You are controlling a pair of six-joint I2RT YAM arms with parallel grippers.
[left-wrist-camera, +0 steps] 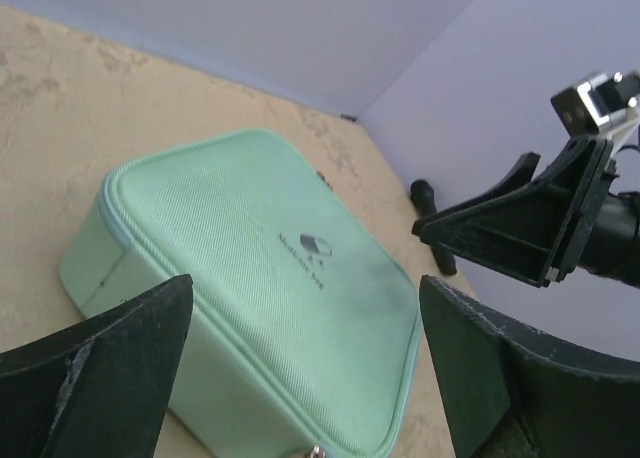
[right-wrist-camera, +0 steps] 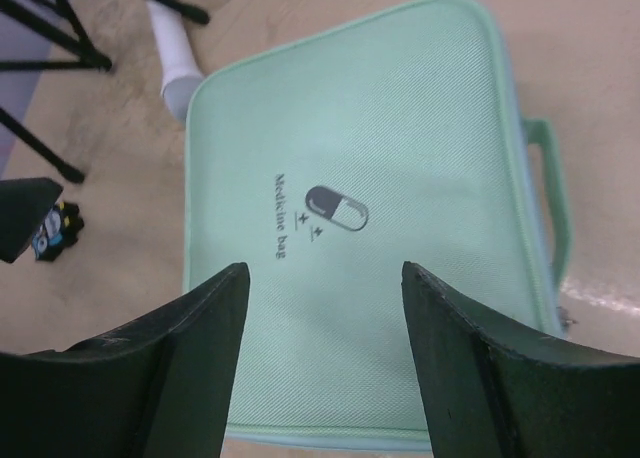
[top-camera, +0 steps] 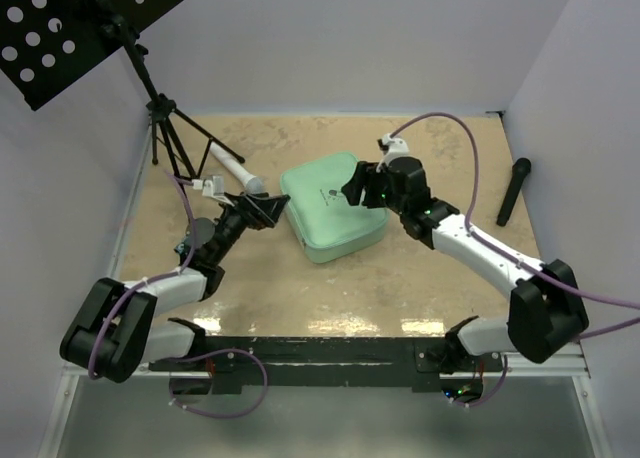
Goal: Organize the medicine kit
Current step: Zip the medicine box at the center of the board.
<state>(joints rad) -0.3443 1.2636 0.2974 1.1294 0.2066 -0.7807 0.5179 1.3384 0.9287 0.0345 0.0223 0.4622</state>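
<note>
Mint-green, square soft zip medicine kit (top-camera: 333,206) lay closed on the tan bench (top-camera: 440,278). Left end effector (top-camera: 264,210), jaws apart and empty, stood at the kit's left edge; right end effector (top-camera: 358,186), also open, hovered over its lid, probably positioned for unzipping.

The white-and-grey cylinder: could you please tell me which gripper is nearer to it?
Left. The left gripper is close beside the cylinder, at the edge of the medicine kit; the right gripper is over its lid, farther off.
</note>
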